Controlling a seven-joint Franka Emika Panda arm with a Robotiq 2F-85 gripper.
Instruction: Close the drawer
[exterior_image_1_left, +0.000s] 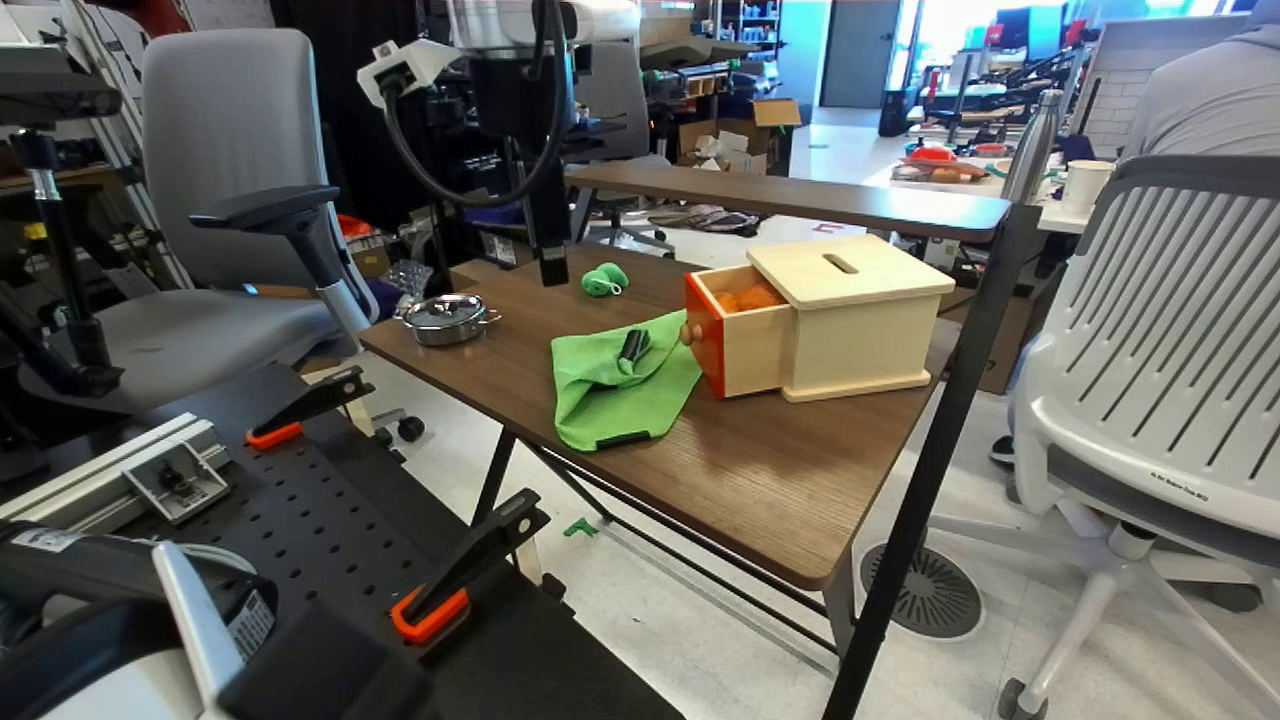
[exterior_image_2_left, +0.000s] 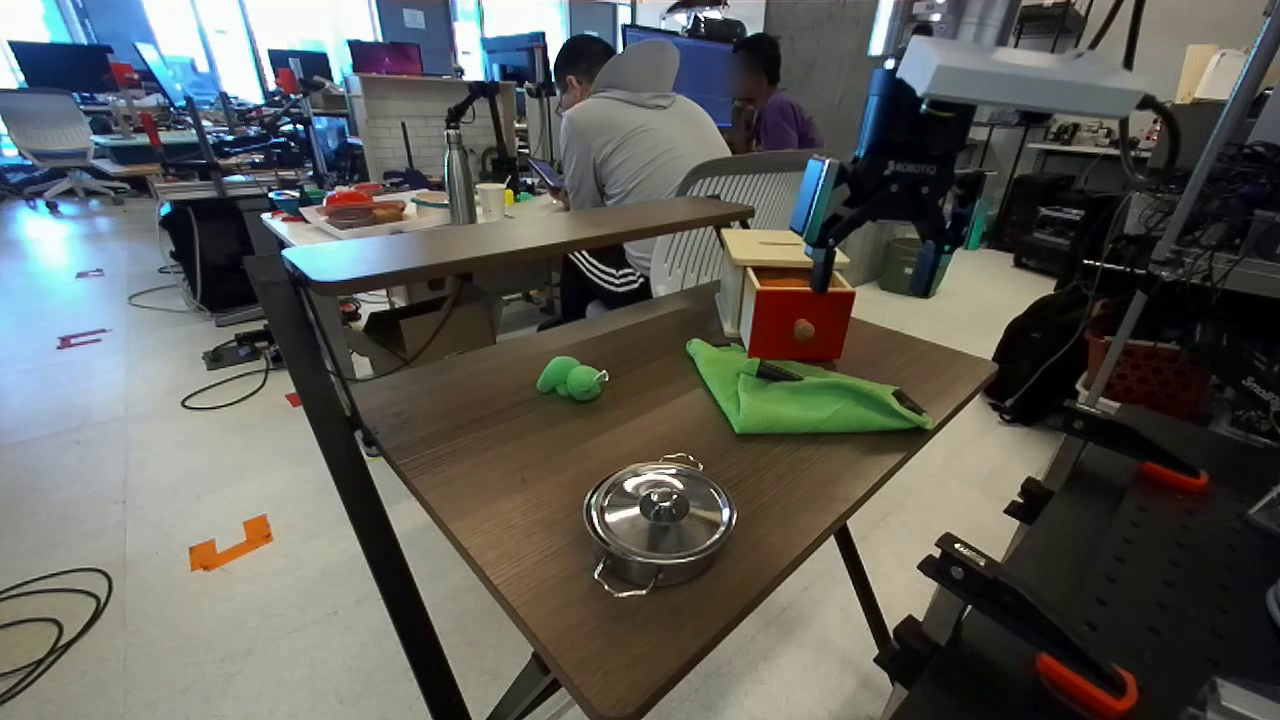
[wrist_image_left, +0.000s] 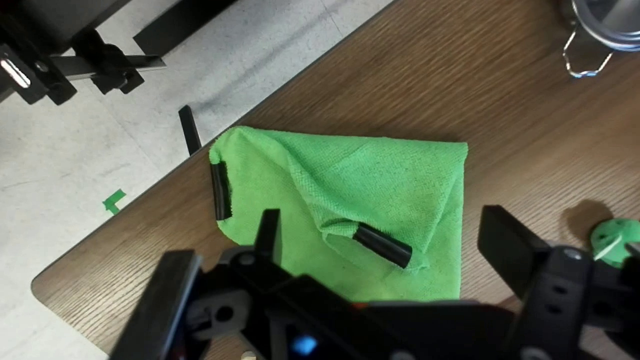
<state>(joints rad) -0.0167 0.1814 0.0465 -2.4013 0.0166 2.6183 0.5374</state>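
Observation:
A pale wooden box (exterior_image_1_left: 865, 335) stands on the table. Its drawer with a red front and round wooden knob is pulled partly out (exterior_image_1_left: 755, 350), and something orange lies inside. The red drawer front (exterior_image_2_left: 785, 325) also shows in an exterior view. My gripper (exterior_image_2_left: 873, 278) hangs in the air in front of the box, apart from the drawer. In the wrist view its fingers (wrist_image_left: 381, 220) are spread wide with nothing between them, above the green cloth. The gripper body hides almost all of the drawer there; only a trace of red shows.
A folded green cloth (exterior_image_1_left: 620, 385) with black strips lies in front of the drawer. A lidded metal pot (exterior_image_2_left: 660, 520) and a small green plush toy (exterior_image_2_left: 572, 379) stand on the table (exterior_image_2_left: 520, 470). A raised shelf (exterior_image_1_left: 790, 195) runs along its back, behind the box.

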